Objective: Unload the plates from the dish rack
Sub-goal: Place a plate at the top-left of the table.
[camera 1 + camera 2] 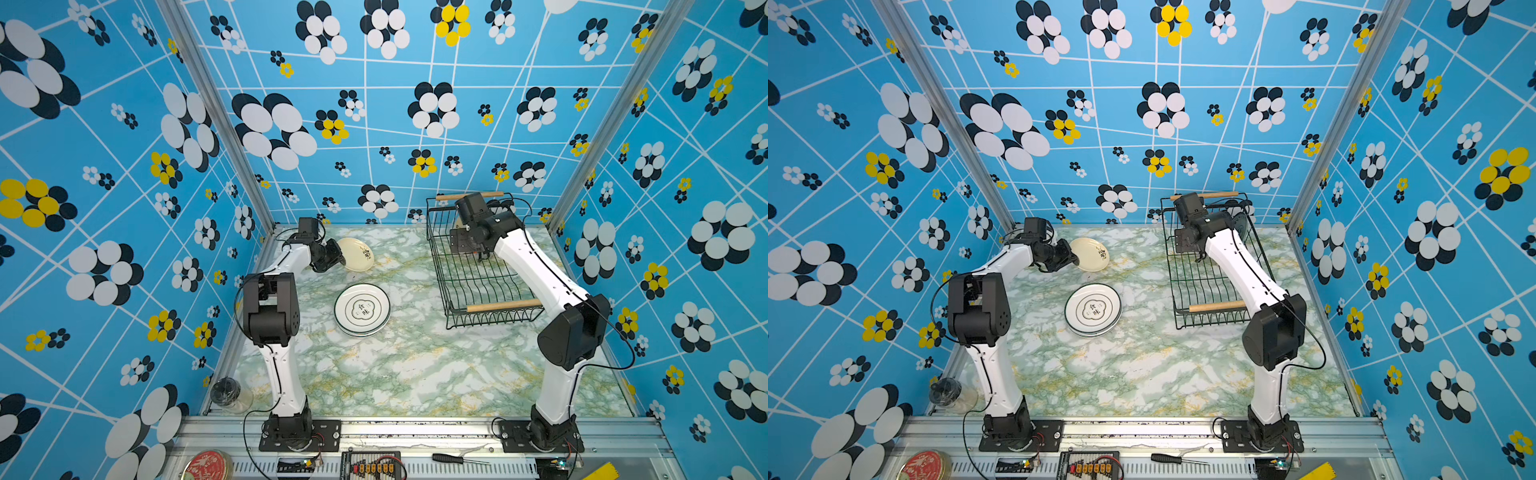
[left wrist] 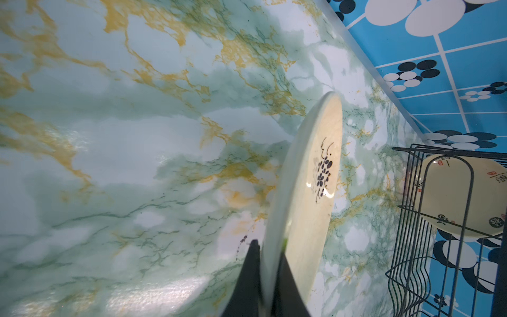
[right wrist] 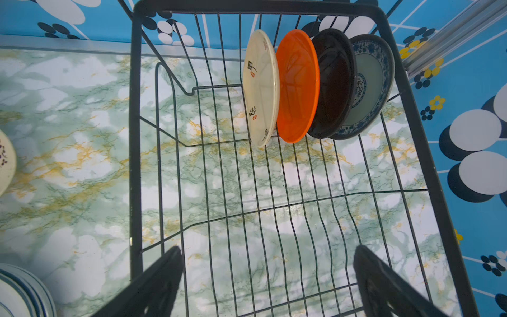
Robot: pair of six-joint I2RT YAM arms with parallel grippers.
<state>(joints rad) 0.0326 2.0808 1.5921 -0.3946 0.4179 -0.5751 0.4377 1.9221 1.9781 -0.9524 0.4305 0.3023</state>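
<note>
A: So, what are the left fingers (image 2: 249,277) doing?
B: Clamping the rim of a cream plate (image 2: 310,192) with a dark sprig print, tilting near the far edge of the counter (image 1: 415,365), apart from the dish rack (image 3: 134,137).
A: And the right fingers (image 3: 156,282)?
B: Gaping wide, gripping nothing, over the rack's bare wires. At its far end a lettered cream plate (image 3: 260,87), orange plate (image 3: 297,85), black plate (image 3: 333,82) and blue-patterned plate (image 3: 370,82) are standing on edge. The white stack (image 1: 362,309) is lying mid-counter, its emblem readable.

A robot lab booth — flower-print panels (image 1: 374,104) on aluminium posts (image 1: 216,112), two arms (image 1: 282,374) bolted to a rail (image 1: 415,428), screwdriver (image 1: 455,459) and wiring board (image 1: 372,467) lying out front.
</note>
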